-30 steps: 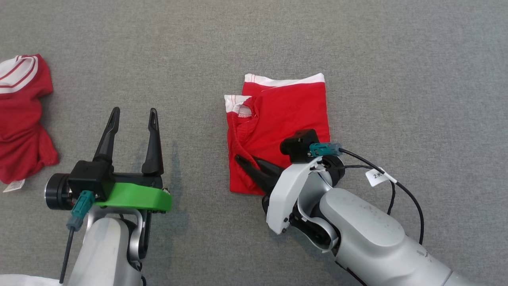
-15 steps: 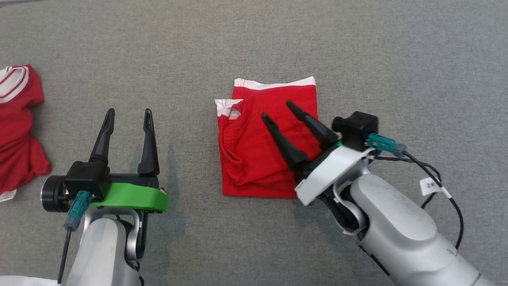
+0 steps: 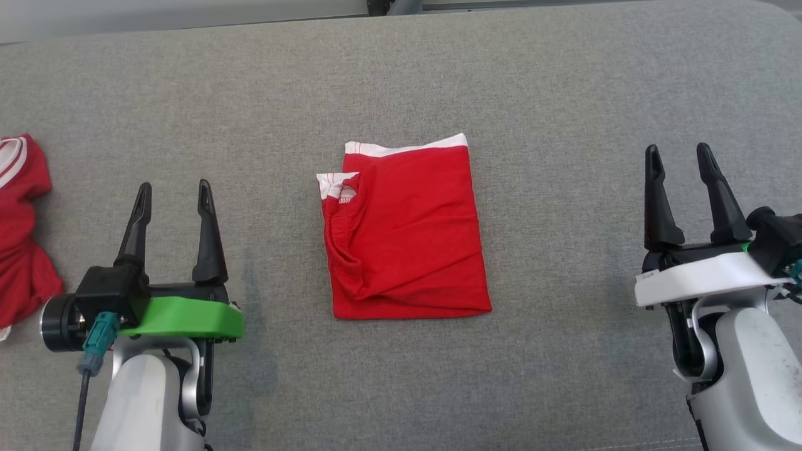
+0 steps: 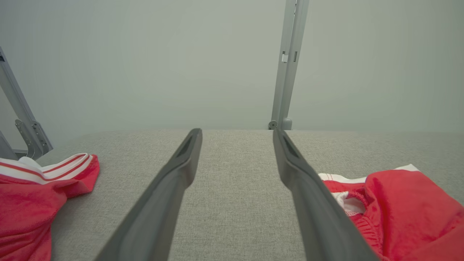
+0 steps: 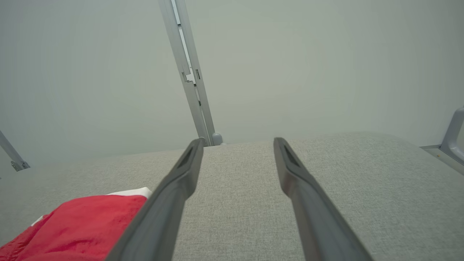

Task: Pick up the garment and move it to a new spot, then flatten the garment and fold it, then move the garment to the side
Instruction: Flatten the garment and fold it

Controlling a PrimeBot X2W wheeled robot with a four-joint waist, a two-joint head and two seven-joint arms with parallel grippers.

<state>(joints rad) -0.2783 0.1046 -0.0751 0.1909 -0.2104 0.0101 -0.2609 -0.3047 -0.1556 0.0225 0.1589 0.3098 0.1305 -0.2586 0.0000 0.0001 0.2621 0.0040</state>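
Grey table carries the folded red garment at its middle, touched by neither hand. Within 1 second the right hand has let go of it and drawn back to the right, now spread; the left hand waits, spread too. Folding looks done; shifting the garment aside is what remains.

Grey fabric surface, folded red garment mid-surface, crumpled red garment far left
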